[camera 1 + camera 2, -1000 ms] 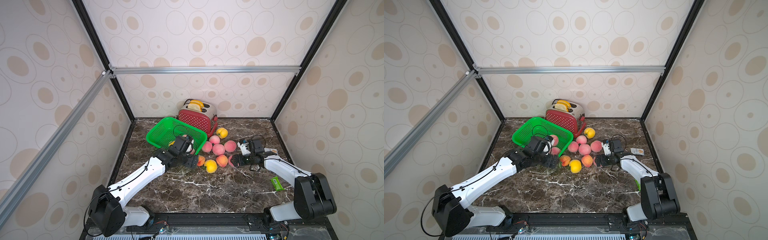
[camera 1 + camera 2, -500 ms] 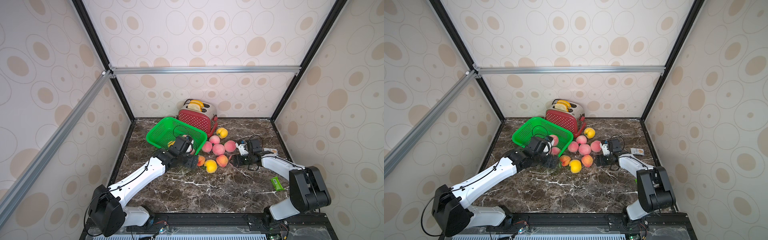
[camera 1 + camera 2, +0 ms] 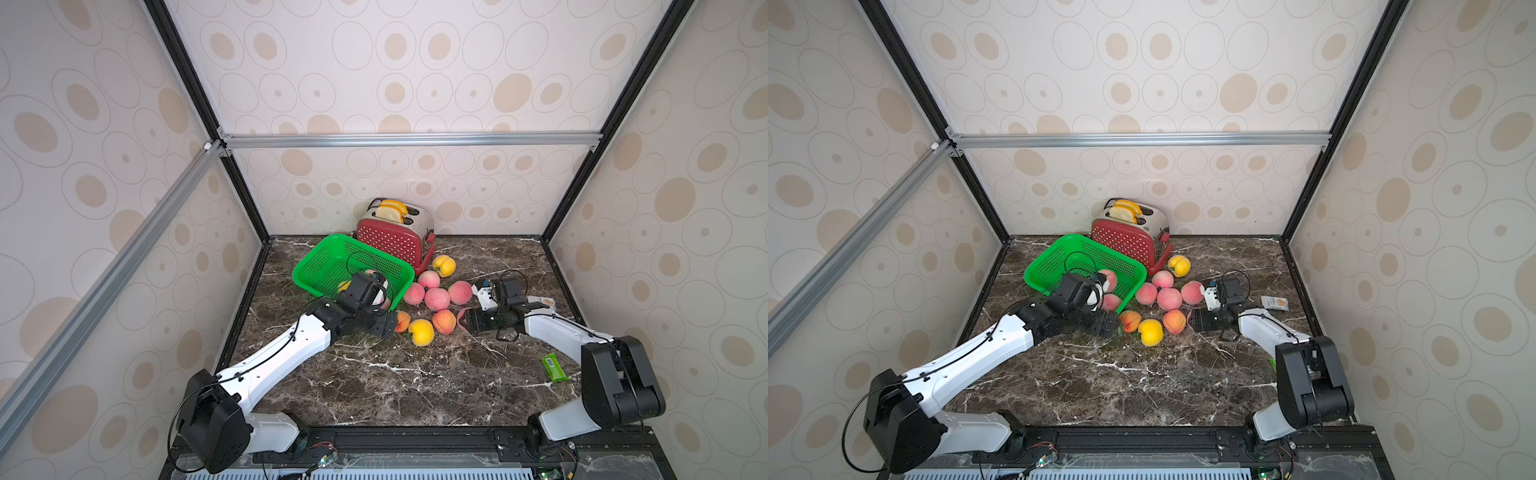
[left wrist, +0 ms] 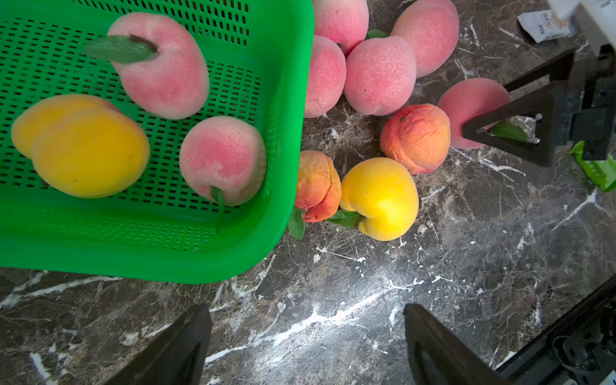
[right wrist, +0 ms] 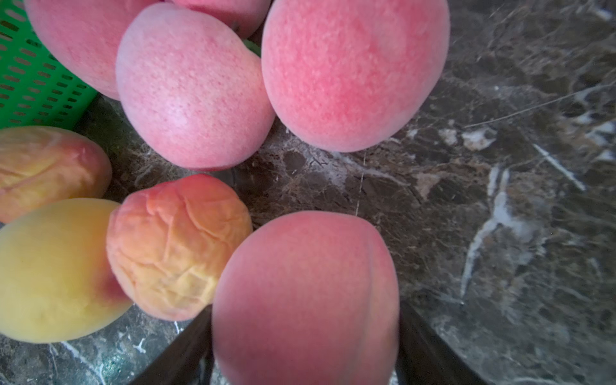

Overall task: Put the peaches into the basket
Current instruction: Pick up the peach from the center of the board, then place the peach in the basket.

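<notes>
A pink peach (image 5: pixel 305 283) sits clasped inside the right hand (image 5: pixel 305 321).

The right hand (image 3: pixel 461 322) has drawn its jaws in from wide apart, and they now press both sides of a pink peach (image 5: pixel 305 266) lying on the desk (image 3: pixel 415 374), beyond the wrinkled orange peach (image 5: pixel 176 246) as seen from the basket (image 3: pixel 332 249).

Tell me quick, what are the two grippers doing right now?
Left gripper: open, holding nothing.
Right gripper: closed on a pink peach.
</notes>
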Available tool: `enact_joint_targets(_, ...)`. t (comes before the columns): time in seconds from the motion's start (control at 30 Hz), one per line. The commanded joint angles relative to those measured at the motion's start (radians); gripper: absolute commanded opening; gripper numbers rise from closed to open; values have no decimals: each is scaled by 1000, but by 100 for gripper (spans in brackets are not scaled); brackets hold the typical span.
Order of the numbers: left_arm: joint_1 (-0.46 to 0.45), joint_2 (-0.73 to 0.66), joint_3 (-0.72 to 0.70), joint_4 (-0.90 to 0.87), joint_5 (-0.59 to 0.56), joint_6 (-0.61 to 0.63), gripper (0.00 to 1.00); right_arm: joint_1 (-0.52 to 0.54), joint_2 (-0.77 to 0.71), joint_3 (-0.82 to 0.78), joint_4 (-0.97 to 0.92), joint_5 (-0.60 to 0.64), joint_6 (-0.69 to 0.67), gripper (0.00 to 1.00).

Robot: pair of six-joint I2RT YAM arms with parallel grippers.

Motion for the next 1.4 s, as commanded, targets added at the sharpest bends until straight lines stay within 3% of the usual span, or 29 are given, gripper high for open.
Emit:
enact_joint_targets(0.0,-8,-24,32,17,39,-20,94,-5,-77,-12,-40,18,-12,70)
enact_joint_targets(0.27,-8,-41,43,7,23,-26,94,11,-159,50,-145,-19,-58,70)
enact_joint_targets(0.47,-8,-59,54,-27,0,-27,94,109,-147,202,-211,6,-94,70)
enact_joint_targets(0.73,4,-106,77,-100,-49,-46,95,227,21,443,-229,16,-114,71)
enact_joint_targets(0.9,51,-146,53,-101,-14,-50,98,298,156,603,-250,18,-130,71)
enact_joint_targets(1.03,102,-181,9,-89,14,-58,99,328,268,713,-268,15,-144,71)
enact_joint_targets(1.37,111,-221,-41,-72,30,-55,99,373,468,911,-270,17,-143,71)
